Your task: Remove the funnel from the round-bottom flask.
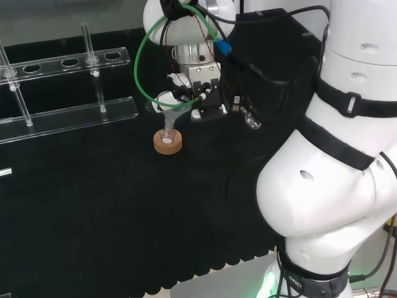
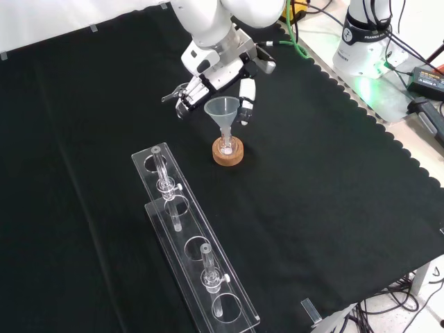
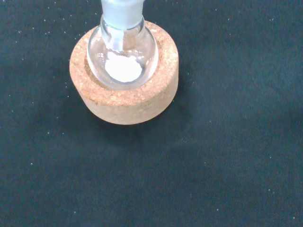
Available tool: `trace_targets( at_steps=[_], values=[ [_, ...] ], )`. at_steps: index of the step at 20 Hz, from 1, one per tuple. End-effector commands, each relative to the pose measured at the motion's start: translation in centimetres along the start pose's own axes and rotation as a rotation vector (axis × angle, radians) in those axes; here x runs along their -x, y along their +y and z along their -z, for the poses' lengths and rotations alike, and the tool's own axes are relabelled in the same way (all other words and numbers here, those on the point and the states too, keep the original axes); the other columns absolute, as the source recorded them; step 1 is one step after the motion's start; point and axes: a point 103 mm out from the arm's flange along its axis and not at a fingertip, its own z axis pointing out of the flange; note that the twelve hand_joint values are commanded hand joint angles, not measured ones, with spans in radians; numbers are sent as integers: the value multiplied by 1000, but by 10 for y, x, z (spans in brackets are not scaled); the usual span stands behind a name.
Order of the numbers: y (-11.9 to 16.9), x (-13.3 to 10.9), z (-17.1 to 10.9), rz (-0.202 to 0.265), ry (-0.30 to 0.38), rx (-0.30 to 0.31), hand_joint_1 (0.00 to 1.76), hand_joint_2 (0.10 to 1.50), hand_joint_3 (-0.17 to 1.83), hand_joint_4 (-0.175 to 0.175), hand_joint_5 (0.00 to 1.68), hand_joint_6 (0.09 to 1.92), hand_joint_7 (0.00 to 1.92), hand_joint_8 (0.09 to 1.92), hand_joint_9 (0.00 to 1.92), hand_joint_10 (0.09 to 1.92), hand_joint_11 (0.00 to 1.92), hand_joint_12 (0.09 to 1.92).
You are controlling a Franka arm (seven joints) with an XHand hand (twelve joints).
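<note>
A clear funnel (image 2: 222,111) (image 1: 172,107) stands with its stem in the neck of a small round-bottom flask (image 2: 225,146) (image 3: 122,56). The flask holds a little white powder and sits in a cork ring (image 2: 228,154) (image 1: 168,144) (image 3: 128,101). My hand (image 2: 216,78) (image 1: 193,92) hovers just behind the funnel's cone in the front view. Its thumb (image 2: 245,103) hangs straight down beside the rim on the right. Its fingers (image 2: 182,94) reach out to the left, a little apart from the rim. The hand is open and nothing is gripped.
A long clear rack (image 2: 198,253) (image 1: 68,115) with test tubes standing in it lies in front of the cork ring in the front view, at the left in the head view. A green cable (image 1: 141,68) loops from the wrist. The scalloped cloth edge (image 2: 378,121) runs at the right in the front view.
</note>
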Motion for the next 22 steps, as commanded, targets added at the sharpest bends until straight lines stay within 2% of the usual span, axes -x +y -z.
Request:
trace_targets(
  at_steps=[1, 4, 5, 8, 11, 13, 15, 17, 22],
  values=[
    [5, 0, -4, -17, -1, -12, 229, 812, 22, -50, 273, 87, 1, 87, 50, 955, 702, 1407],
    [6, 1, -5, -29, 0, -1, 267, 837, 27, -69, 385, 87, 59, 87, 210, 1022, 851, 1303],
    [6, 1, -5, -33, 3, 9, 280, 847, 27, -79, 433, 87, 59, 147, 275, 1011, 894, 1267],
    [5, 0, -3, -56, -6, 41, 351, 900, 40, -113, 574, 99, 14, 715, 538, 931, 1061, 1143],
    [5, -2, -2, -78, -22, 70, 474, 950, 61, -151, 635, 175, 49, 967, 771, 856, 1296, 957],
    [5, -3, -2, -84, -33, 89, 570, 974, 74, -169, 633, 283, 133, 1036, 921, 782, 1458, 798],
    [3, -7, -1, -70, -48, 140, 668, 988, 85, -175, 583, 481, 267, 1054, 1069, 703, 1587, 669],
    [3, -10, -1, -60, -54, 157, 743, 991, 94, -175, 519, 658, 369, 1054, 1181, 623, 1663, 583],
    [-1, -19, 7, -27, -61, 198, 818, 987, 106, -175, 477, 764, 439, 1061, 1271, 555, 1715, 517]
  ],
)
